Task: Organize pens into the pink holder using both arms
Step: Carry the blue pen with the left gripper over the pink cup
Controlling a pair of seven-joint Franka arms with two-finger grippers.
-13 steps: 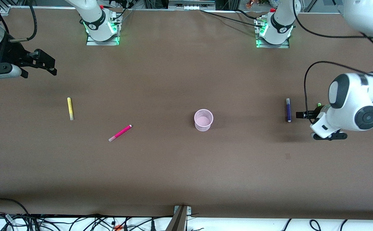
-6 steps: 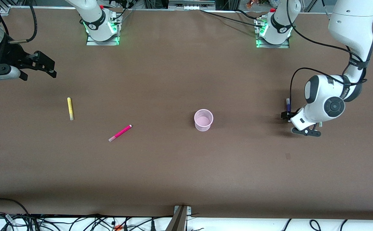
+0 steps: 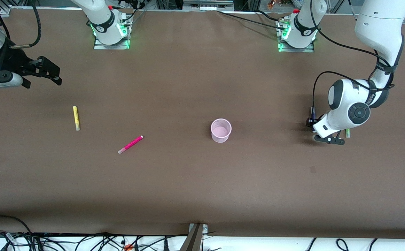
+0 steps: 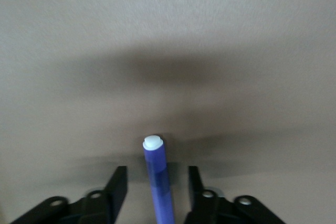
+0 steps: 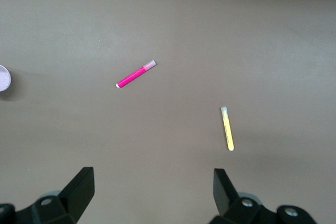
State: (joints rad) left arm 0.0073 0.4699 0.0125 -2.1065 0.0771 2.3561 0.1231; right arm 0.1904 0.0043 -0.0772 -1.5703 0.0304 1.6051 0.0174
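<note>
Left claw now astride purple pen — unclamped.

The left gripper now sits down around the slim dark purple pen, one finger on each side, covering most of the bright green pen.

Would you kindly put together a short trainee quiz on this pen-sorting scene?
1. True or false: the pink holder already contains a pen.
2. Which pen lies between the fingers of the left gripper: A yellow, B purple, C magenta?
3. Fill in: the right gripper, waiting in the air at the right arm's end of the table, is ____.
Key: 1 false; 2 B, the purple pen; 3 open.
</note>
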